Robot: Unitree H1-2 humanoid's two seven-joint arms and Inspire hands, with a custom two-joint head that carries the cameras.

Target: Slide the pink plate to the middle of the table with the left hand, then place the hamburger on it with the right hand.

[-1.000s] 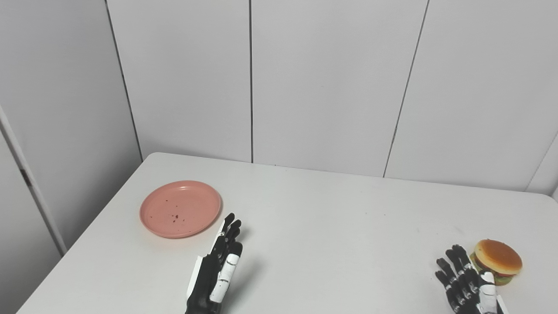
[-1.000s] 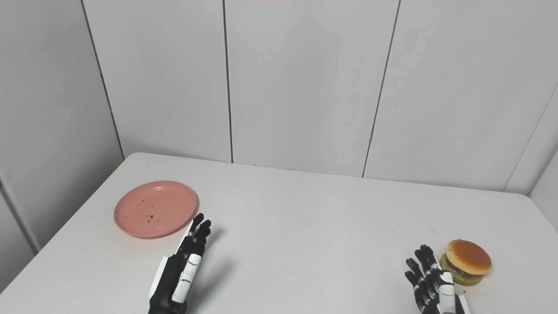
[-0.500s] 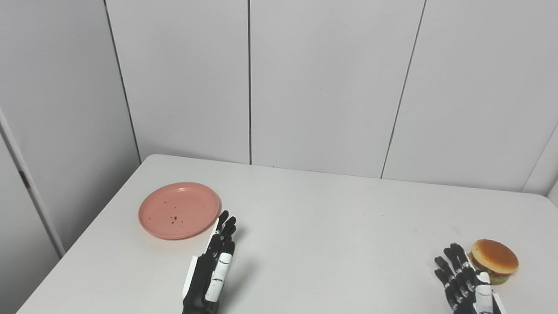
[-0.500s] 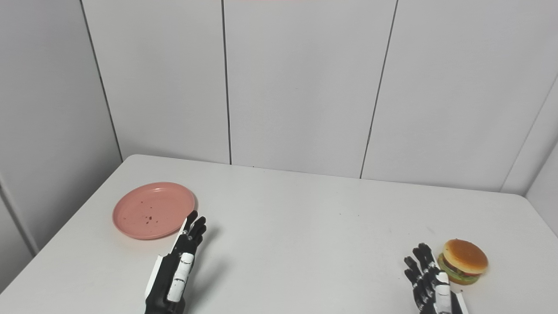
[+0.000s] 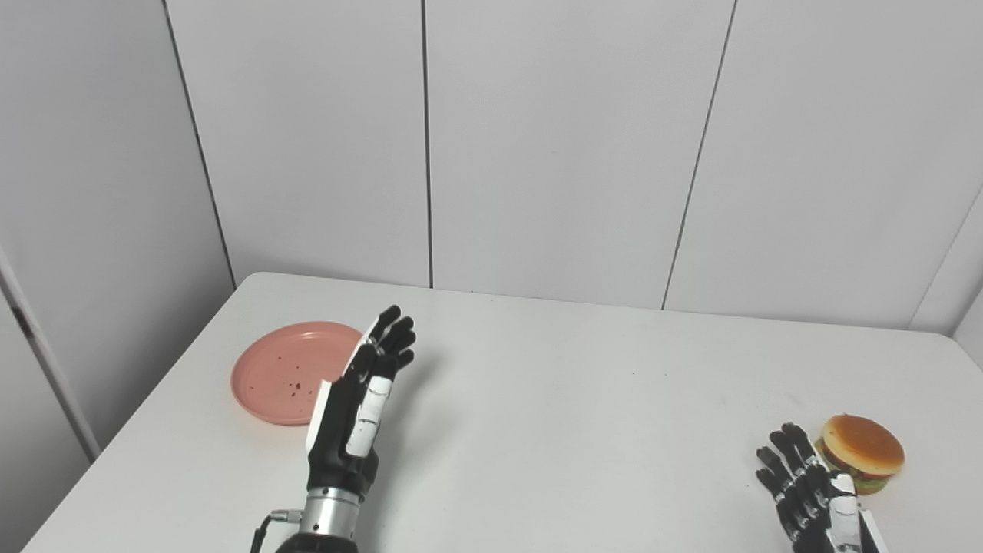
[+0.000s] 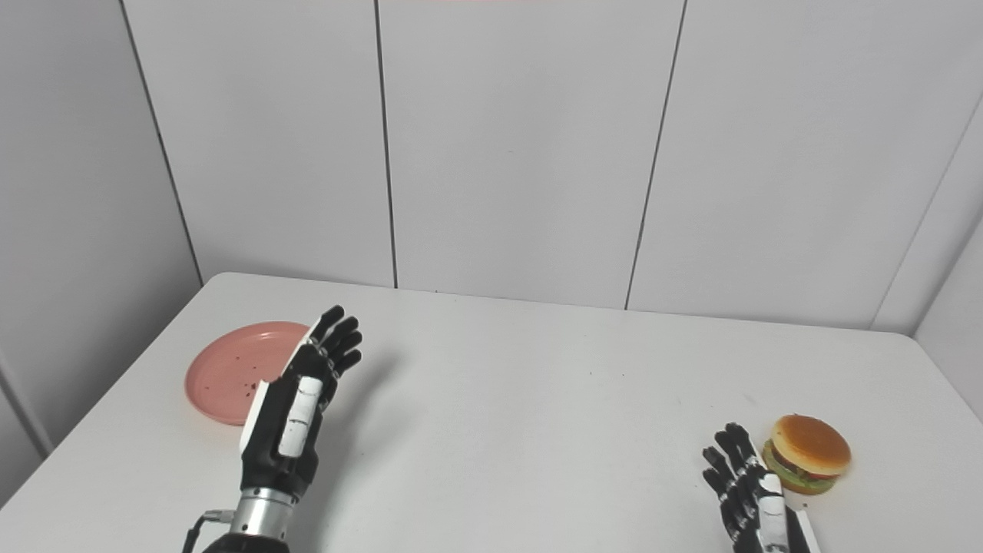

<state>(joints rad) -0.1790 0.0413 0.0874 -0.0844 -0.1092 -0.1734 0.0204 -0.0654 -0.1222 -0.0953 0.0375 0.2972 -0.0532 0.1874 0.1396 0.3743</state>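
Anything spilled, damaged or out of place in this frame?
Only small dark specks on the plate, like crumbs or stains. The hamburger sits upright and intact near the right hand; the left hand is open beside the plate.

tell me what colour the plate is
Pink, with small dark specks; the plate shows best in the left eye view.

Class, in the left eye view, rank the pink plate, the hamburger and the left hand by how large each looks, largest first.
1. Left hand, though it is nearer the camera, so its rank over the plate is unsure.
2. Pink plate, partly hidden behind that hand.
3. Hamburger, clearly smallest.
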